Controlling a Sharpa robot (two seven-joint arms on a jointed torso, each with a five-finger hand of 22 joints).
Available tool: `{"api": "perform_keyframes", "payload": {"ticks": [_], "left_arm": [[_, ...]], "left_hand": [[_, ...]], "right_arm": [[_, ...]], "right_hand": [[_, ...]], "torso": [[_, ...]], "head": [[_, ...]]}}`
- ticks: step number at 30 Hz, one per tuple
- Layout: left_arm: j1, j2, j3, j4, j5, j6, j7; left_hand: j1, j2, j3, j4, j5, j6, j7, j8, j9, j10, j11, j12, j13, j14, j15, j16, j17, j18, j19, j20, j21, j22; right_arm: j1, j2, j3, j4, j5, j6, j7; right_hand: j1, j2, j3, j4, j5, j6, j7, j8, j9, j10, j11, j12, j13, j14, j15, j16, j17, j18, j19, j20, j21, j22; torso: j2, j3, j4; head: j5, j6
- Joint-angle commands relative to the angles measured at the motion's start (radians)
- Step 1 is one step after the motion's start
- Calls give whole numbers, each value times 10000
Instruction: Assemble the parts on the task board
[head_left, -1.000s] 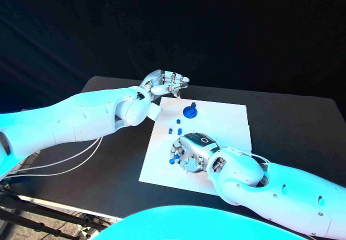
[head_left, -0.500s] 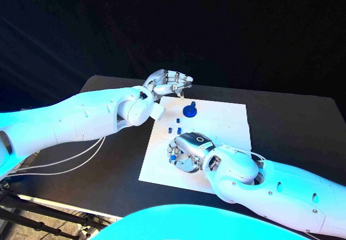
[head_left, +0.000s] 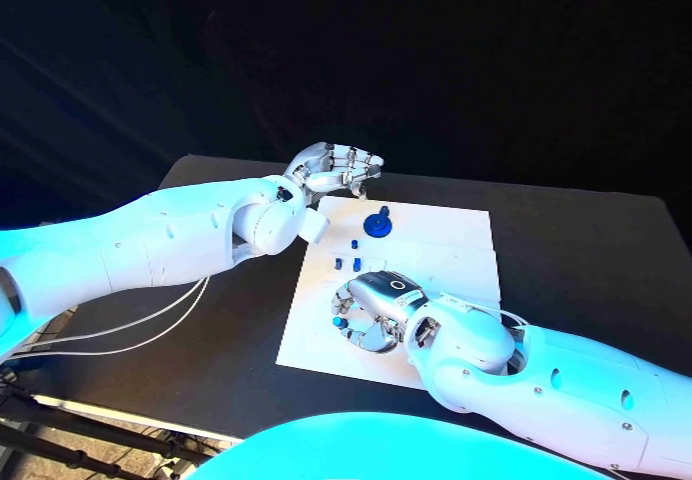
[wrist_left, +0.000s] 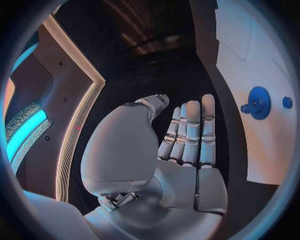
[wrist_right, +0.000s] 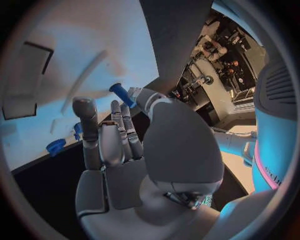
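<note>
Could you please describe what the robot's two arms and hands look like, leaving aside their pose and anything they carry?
Both arms have smooth, rounded white shells. The left hand and right hand are silver metal with segmented fingers. The right hand's back bears a white round ring marking. Thin white cables hang in loops beneath the left arm. Small dark screw holes dot the right arm's shell.

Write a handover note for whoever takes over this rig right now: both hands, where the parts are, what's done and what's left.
Left hand: above the table past the far corner of the task board, fingers apart, holding nothing.
Right hand: low over the board's near-left part, pinching a small blue peg at its fingertips.
Parts: blue gear at the board's far end; small blue pieces in a cluster mid-board; one more beside the right hand.
Done: cannot tell whether any part is seated.
Left: place the held peg, then the loose pieces.
</note>
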Motion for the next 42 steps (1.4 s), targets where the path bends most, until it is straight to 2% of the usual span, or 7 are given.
{"api": "perform_keyframes", "payload": {"ticks": [1,17,23,29,35,38,42], "left_arm": [[9,1,11,-19,76,42,55],[8,-82,10,-119,52,25,93],[6,-244,4,-67,54,40,102],[0,-492,-8,78,110,103,178],[-19,-771,-18,338,165,159,230],[-33,-875,-26,469,222,202,303],[-42,-947,-35,579,270,252,350]], "left_hand": [[7,44,-4,62,8,-68,80,20,2,-92,8,37,-9,-74,14,49,-9,137,14,22,-32,0],[23,46,4,53,10,-92,82,18,0,-114,11,37,-14,-81,17,50,-13,136,12,23,-34,1],[28,48,6,50,10,-95,81,22,1,-121,12,39,-16,-84,18,51,-14,136,12,23,-35,1],[16,36,-6,56,4,-90,80,36,5,-128,15,46,-19,-89,22,54,-17,134,9,26,-38,1],[-11,-23,-48,59,-3,-89,69,60,12,-137,12,64,-22,-101,26,61,-21,131,0,31,-47,0],[-24,-38,-62,64,-5,-88,67,68,15,-141,12,69,-23,-106,27,63,-22,130,-3,33,-50,-1],[-29,-48,-71,66,-5,-89,64,74,16,-145,11,72,-24,-112,28,63,-23,130,-7,34,-54,-1]], "right_arm": [[-24,-54,-1,66,-58,-501,235],[188,-1404,115,940,451,-1731,812],[497,-2647,231,1458,1488,-2392,1480],[818,-3992,279,1830,3315,-1956,1301],[966,-5121,289,2107,4388,-1281,658],[959,-5489,284,2177,4584,-989,300],[805,-5807,274,2224,4341,-671,-221]], "right_hand": [[270,172,-502,-73,63,-51,61,-150,-60,-452,40,12,-70,-154,28,-216,-373,175,-206,32,-552,-320],[609,444,-1257,114,152,-28,2,-415,-206,-470,-9,526,-24,-199,-16,-371,-608,184,-167,21,-817,-433],[-107,405,-1418,963,89,247,-98,-474,-234,452,-187,1180,50,-96,-139,-286,-410,117,71,-58,-568,-233],[-344,159,-1812,1650,-103,234,-319,-600,-213,2951,-676,2932,1056,341,-539,412,1113,-213,1024,-401,1247,926],[-752,620,-3184,1824,-105,-157,-449,278,426,2463,-790,6789,5859,635,-630,1150,2729,-465,1643,-525,2604,1961],[-849,892,-3759,1853,-85,-416,-471,948,752,3270,-827,9920,9624,779,-636,1473,3573,-545,1825,-533,3060,2338],[-750,1072,-4072,1863,-89,-492,-522,1414,910,3971,-827,11628,11618,857,-645,1634,4037,-581,1907,-540,3269,2528]], "torso": [[-5,11,-11],[-7,-14,4],[-8,-14,-24],[-32,-11,-99],[-65,-4,-185],[-78,5,-198],[-67,-9,-196]], "head": [[-17,39],[-191,180],[-768,353],[-1370,487],[-1831,534],[-1951,517],[-2117,503]]}}
